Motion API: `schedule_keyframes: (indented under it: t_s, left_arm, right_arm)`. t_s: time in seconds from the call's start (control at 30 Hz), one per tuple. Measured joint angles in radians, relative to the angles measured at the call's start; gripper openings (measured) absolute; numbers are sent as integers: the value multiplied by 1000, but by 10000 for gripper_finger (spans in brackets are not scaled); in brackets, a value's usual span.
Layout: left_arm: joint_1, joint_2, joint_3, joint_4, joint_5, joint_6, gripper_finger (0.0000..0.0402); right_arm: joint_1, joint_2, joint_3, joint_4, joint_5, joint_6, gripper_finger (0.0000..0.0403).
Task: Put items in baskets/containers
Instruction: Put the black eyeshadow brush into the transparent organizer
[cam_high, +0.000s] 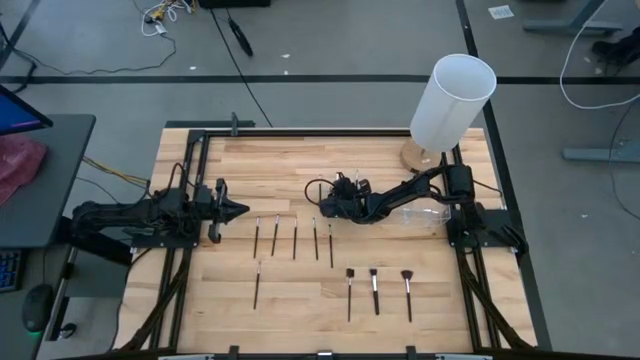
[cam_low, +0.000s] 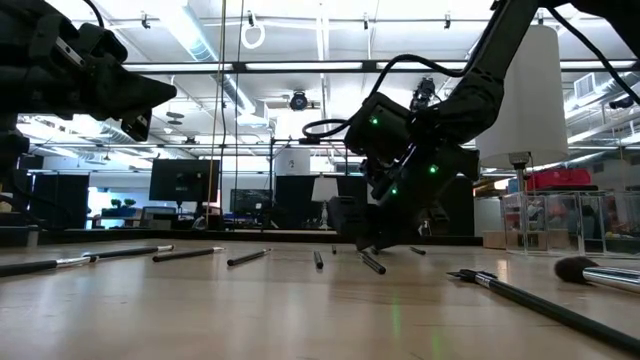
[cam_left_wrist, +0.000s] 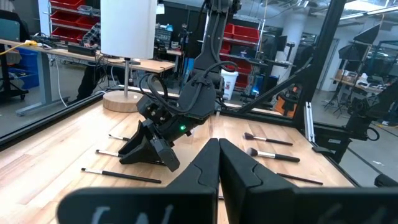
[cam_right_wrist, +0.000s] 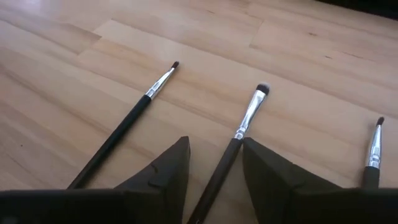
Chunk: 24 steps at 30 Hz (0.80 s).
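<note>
Right end effector (cam_right_wrist: 214, 165) is down low over the table (cam_high: 300, 300), fingers spread, with one brush (cam_right_wrist: 239, 134) running up between them; from the wrist view I judge it is straddling the handle, not yet pinching it.

Going big to small, with the white cylinder (cam_high: 452, 100) as my landmark. The right arm reaches from beside the cylinder's wooden base out toward the table's middle. The clear holder (cam_high: 420, 215) sits just in front of that base, under the arm, and is nearly invisible from above. That is my first worry: carrying a brush back, I could misjudge its rim and knock it or drop the brush beside it. The left end effector (cam_high: 238, 210) waits well away from the cylinder on the far side of the table, fingers pressed together and empty.

The brushes lie farther from the cylinder than the holder: a row of five, one below, three fluffier ones in front. Neighbours (cam_right_wrist: 121, 127) flank the chosen brush closely. If I close off-centre, a fingertip could nudge one, or the thin round handle could roll out of the pinch. Pressing too low could scrape the fingertips on the wood.
</note>
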Motion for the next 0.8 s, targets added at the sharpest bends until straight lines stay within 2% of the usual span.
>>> schedule_keyframes:
  t_s: [0.5, 0.8]
  left_arm:
    - [0, 0, 0, 0, 0, 0, 7]
    - [0, 0, 0, 0, 0, 0, 7]
  right_arm:
    - [-1, 10, 3, 22, -6, -107, 12]
    - [1, 10, -34, 111, -4, -188, 10]
